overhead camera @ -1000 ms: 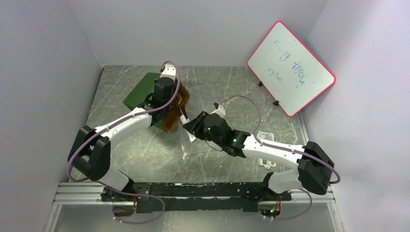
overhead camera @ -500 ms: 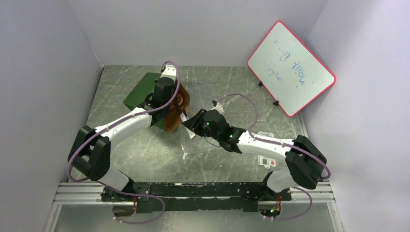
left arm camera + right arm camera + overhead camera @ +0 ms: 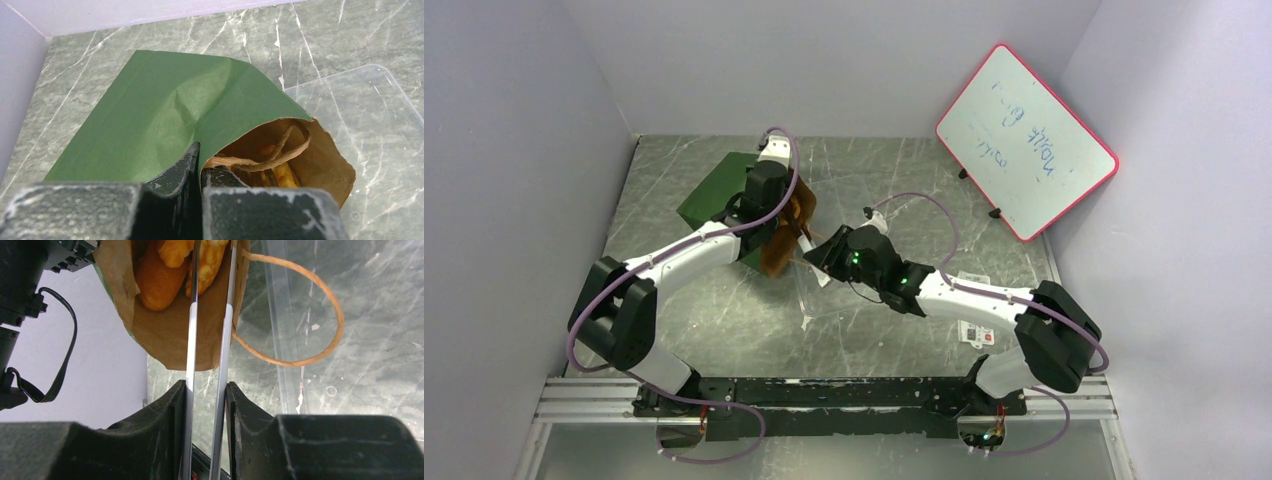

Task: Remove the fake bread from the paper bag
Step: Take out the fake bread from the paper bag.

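The dark green paper bag point(image 3: 717, 190) lies tilted on its side, its brown mouth toward the right arm. My left gripper point(image 3: 200, 162) is shut on the bag's upper rim point(image 3: 776, 222) and holds the mouth open. My right gripper point(image 3: 206, 389) is shut on the metal tongs point(image 3: 192, 335), whose arms reach into the bag's mouth point(image 3: 170, 332). The tong tips sit around a yellow-orange piece of fake bread point(image 3: 209, 257), beside an orange oval roll point(image 3: 156, 282). More bread point(image 3: 282, 172) shows inside under the tan loop handle point(image 3: 272, 160). In the top view my right gripper point(image 3: 817, 258) is just right of the bag.
A clear plastic tray point(image 3: 360, 110) lies on the table under and right of the bag's mouth point(image 3: 849, 200). A red-framed whiteboard point(image 3: 1026, 140) leans at the back right. A small white card point(image 3: 977, 332) lies under the right arm. Walls close in on three sides.
My right arm has pushed a little left and further back, taking the tongs deeper into the bag's mouth. My left gripper has kept its hold with hardly any movement.
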